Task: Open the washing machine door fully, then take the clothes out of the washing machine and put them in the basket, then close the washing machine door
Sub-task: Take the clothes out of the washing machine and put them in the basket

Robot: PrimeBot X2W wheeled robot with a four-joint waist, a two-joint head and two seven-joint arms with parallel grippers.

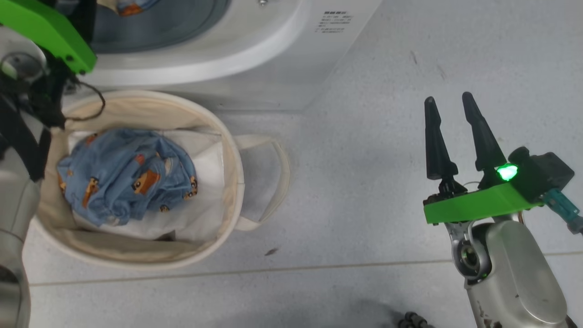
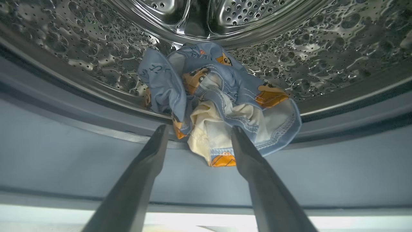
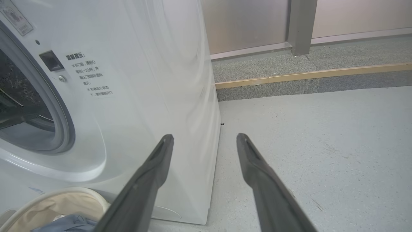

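At the drum's mouth, we held our left claw [image 2: 199,128] released, its two fingers spread wide with nothing clamped between them. A garment [image 2: 219,96] lay bunched on the bottom of the steel drum [image 2: 80,48]. It was light blue with orange animals and a cream inner part, and its lower edge spilled over the drum's lip onto the grey seal [image 2: 48,151]. Our fingertips stood to either side of that hanging edge; we could not tell whether they touched the cloth.

From the head, we saw our left arm's green bracket [image 1: 45,32] up at the washer [image 1: 273,54] opening. The basket [image 1: 234,182] stood on the floor [image 1: 364,182], close against the washer's front. A second garment [image 1: 127,175] of the same print sat heaped inside it, on a white sheet [image 1: 207,159].

Our right claw [image 1: 449,98] hung well apart to the right, above the floor beside the washer's corner. It was likewise released, fingers parted and holding nothing. From its wrist we saw small printed text [image 3: 90,75] on the washer's front.
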